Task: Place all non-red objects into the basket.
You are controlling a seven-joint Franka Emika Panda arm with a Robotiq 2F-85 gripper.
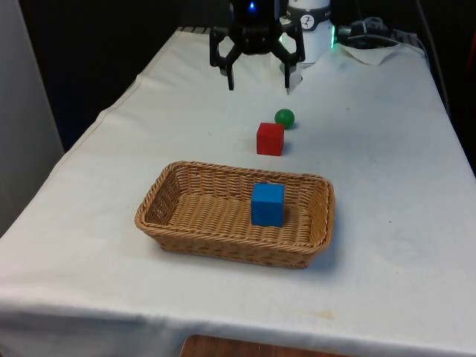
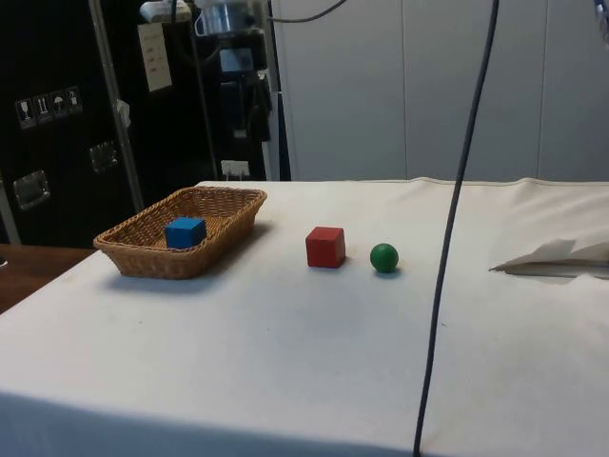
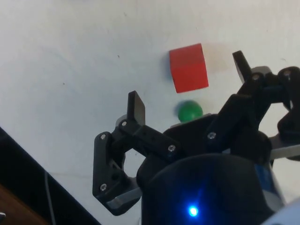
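Observation:
A blue cube (image 1: 267,204) (image 2: 185,231) lies inside the wicker basket (image 1: 186,232) (image 2: 143,249) near the table's front. Beyond the basket a red cube (image 1: 270,138) (image 2: 325,247) (image 3: 189,68) sits on the cloth, with a small green ball (image 1: 284,117) (image 2: 383,257) (image 3: 190,111) close behind it. My gripper (image 1: 259,80) (image 3: 189,87) hangs open in the air in front of the ball, well above the cloth, nothing between its fingers.
A crumpled white cloth or paper (image 1: 372,53) (image 2: 557,257) lies at the table's far end near the robot's base. A black cable (image 2: 457,219) hangs across the side view. White cloth spreads wide around the basket.

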